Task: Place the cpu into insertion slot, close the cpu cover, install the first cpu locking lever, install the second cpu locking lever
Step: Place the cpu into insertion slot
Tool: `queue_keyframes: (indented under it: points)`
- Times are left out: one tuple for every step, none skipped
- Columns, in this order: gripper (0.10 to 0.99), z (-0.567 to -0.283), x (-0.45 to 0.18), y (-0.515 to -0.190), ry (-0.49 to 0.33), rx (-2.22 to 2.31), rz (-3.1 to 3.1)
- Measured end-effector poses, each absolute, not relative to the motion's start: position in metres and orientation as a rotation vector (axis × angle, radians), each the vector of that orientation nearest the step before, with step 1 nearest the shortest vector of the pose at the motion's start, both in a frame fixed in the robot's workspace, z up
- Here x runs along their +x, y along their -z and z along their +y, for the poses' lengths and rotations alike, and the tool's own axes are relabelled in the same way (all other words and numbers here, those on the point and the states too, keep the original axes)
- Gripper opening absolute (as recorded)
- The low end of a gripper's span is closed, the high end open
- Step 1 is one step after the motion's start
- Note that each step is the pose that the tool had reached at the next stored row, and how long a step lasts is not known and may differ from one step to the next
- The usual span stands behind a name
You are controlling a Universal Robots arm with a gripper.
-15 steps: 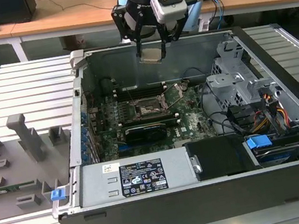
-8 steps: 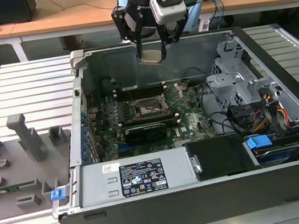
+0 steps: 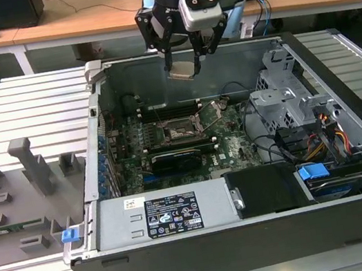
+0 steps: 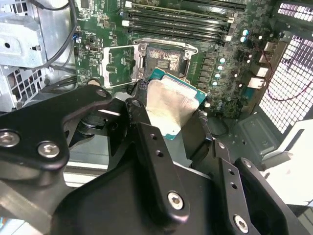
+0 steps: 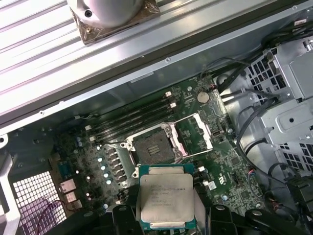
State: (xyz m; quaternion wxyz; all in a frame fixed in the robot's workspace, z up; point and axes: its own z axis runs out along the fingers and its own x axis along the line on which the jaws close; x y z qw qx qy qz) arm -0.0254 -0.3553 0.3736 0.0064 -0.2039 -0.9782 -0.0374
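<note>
My gripper (image 3: 183, 65) hangs above the open computer case, shut on the cpu (image 3: 182, 70), a flat square chip with a silvery top. In both wrist views the cpu (image 4: 171, 105) (image 5: 165, 196) sits between the black fingers (image 4: 146, 127), tilted and well above the motherboard. Below it lies the insertion slot (image 3: 179, 131) (image 4: 164, 58) (image 5: 152, 147), its dark pin field bare. The cpu cover (image 5: 195, 132) (image 4: 119, 63) is a silvery frame swung open to one side of the slot.
The black case (image 3: 189, 260) has tall walls around the motherboard. A power supply (image 3: 160, 216) lies at the front and a metal drive cage (image 3: 286, 96) with cables on the exterior view's right. Memory slots (image 5: 132, 120) run beside the socket. A grey fixture plate (image 3: 10, 201) lies on the exterior view's left.
</note>
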Motion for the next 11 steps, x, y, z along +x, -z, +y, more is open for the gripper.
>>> queue_keyframes:
  points:
    - [0.525,-0.3553,-0.0254,-0.3735,0.117,-0.647,-3.059]
    - [0.525,-0.3553,-0.0253,-0.3735,0.117,-0.657,-3.057]
    - [0.525,-0.3553,-0.0254,-0.3734,0.117,-0.667,-3.055]
    - [0.525,-0.3553,-0.0254,-0.3734,0.117,-0.675,-3.054]
    - [0.525,-0.3553,-0.0254,-0.3734,0.117,-0.683,-3.052]
    - [0.525,-0.3553,-0.0254,-0.3733,0.117,-0.691,-3.050]
    - [0.525,-0.3553,-0.0254,-0.3733,0.117,-0.703,-3.048]
    - [0.525,-0.3553,-0.0254,-0.3732,0.117,-0.715,-3.045]
    - [0.525,-0.3553,-0.0254,-0.3732,0.117,-0.724,-3.043]
    - [0.525,-0.3553,-0.0254,-0.3731,0.117,-0.734,-3.041]
    - [0.525,-0.3553,-0.0254,-0.3731,0.117,-0.743,-3.039]
